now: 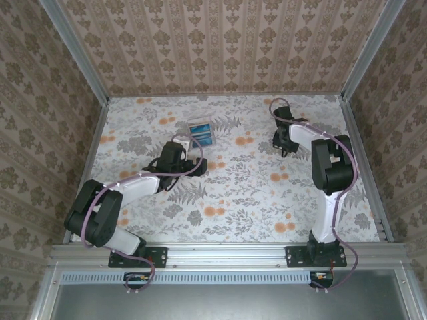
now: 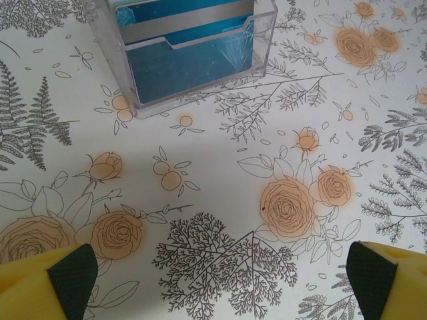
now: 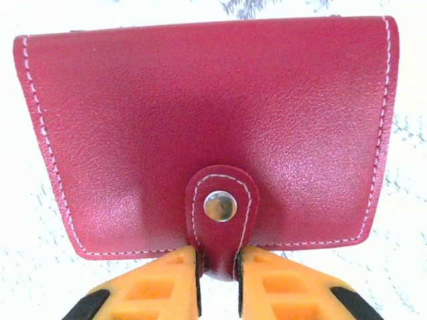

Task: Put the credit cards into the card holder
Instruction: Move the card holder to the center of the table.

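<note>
Two right fingers (image 3: pixel 153 287) tight on tab (image 3: pixel 219 213); card holder (image 3: pixel 200 100) crosswise, tab toward them; left fingers (image 2: pixel 67 273) apart.

Bright even light; soft shadows; right wrist background overexposed.

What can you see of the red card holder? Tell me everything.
The card holder is a red, grained leather-look wallet with pale stitching round its edges. It is folded shut, its tab snapped down by a silver stud. It lies on the floral table, tab toward the right claw, whose orange fingers pinch the tab's end.
</note>
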{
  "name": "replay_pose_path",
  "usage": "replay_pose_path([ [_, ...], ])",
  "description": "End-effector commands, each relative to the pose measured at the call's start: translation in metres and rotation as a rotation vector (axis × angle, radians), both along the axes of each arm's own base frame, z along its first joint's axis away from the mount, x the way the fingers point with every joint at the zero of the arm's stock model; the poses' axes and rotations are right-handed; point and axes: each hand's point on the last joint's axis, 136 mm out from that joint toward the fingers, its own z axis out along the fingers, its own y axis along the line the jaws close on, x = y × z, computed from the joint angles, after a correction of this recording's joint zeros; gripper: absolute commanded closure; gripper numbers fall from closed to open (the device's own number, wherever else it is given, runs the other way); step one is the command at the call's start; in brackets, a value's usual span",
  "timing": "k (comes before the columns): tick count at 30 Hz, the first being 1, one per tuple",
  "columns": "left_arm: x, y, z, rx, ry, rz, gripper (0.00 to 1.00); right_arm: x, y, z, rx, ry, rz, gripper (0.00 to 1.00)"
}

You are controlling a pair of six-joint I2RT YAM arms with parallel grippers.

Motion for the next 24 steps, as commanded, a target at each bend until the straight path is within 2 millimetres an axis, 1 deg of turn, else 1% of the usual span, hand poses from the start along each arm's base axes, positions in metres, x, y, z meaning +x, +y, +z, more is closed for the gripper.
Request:
replay_pose_path([
  [1, 0.001, 0.001, -0.001, 0.002, 0.009, 0.020, 0.00, -0.005, 0.007, 0.017, 0.021, -0.033, 0.067, 0.81],
  [3, 0.004, 0.003, -0.001, -0.002, 0.013, 0.031, 0.00, -0.012, 0.011, 0.021, 0.016, -0.042, 0.092, 0.81],
  [6, 0.002, -0.003, 0.000, -0.017, 0.020, 0.008, 0.00, -0.023, 0.024, 0.028, 0.036, -0.054, 0.142, 0.81],
  [9, 0.002, 0.004, 0.000, -0.006, 0.007, 0.029, 0.00, -0.041, 0.053, 0.040, 0.054, -0.051, 0.252, 0.80],
  [10, 0.002, 0.006, 0.001, -0.008, 0.004, 0.036, 0.00, -0.049, 0.067, 0.045, 0.051, -0.060, 0.315, 0.80],
  [12, 0.002, 0.001, 0.003, -0.025, 0.007, 0.018, 0.00, -0.063, 0.095, 0.053, 0.051, -0.095, 0.422, 0.80],
  [14, 0.000, -0.001, 0.003, -0.041, 0.013, 0.005, 0.00, -0.079, 0.129, 0.059, 0.109, -0.130, 0.556, 0.82],
  [15, -0.001, 0.000, 0.001, -0.043, 0.015, 0.008, 0.00, -0.094, 0.153, 0.063, 0.168, -0.136, 0.648, 0.83],
  [16, 0.000, 0.002, -0.001, -0.044, 0.018, 0.018, 0.00, -0.108, 0.171, 0.065, 0.212, -0.128, 0.724, 0.81],
  [17, 0.002, 0.006, -0.003, -0.051, 0.030, 0.037, 0.00, -0.121, 0.184, 0.066, 0.245, -0.116, 0.779, 0.80],
  [18, 0.004, 0.009, -0.005, -0.067, 0.044, 0.051, 0.00, -0.135, 0.193, 0.064, 0.263, -0.100, 0.822, 0.79],
  [19, 0.005, 0.011, -0.006, -0.079, 0.058, 0.055, 0.00, -0.143, 0.192, 0.060, 0.248, -0.091, 0.819, 0.78],
  [20, 0.005, 0.011, -0.006, -0.082, 0.065, 0.055, 0.00, -0.146, 0.176, 0.054, 0.180, -0.077, 0.742, 0.79],
  [22, 0.003, 0.013, -0.007, -0.069, 0.064, 0.053, 0.00, -0.148, 0.133, 0.046, 0.064, -0.059, 0.523, 0.81],
  [23, 0.003, 0.015, -0.008, -0.064, 0.063, 0.061, 0.00, -0.152, 0.122, 0.045, 0.056, -0.056, 0.457, 0.80],
  [24, 0.004, 0.016, -0.011, -0.061, 0.067, 0.067, 0.00, -0.156, 0.119, 0.044, 0.087, -0.068, 0.416, 0.75],
])
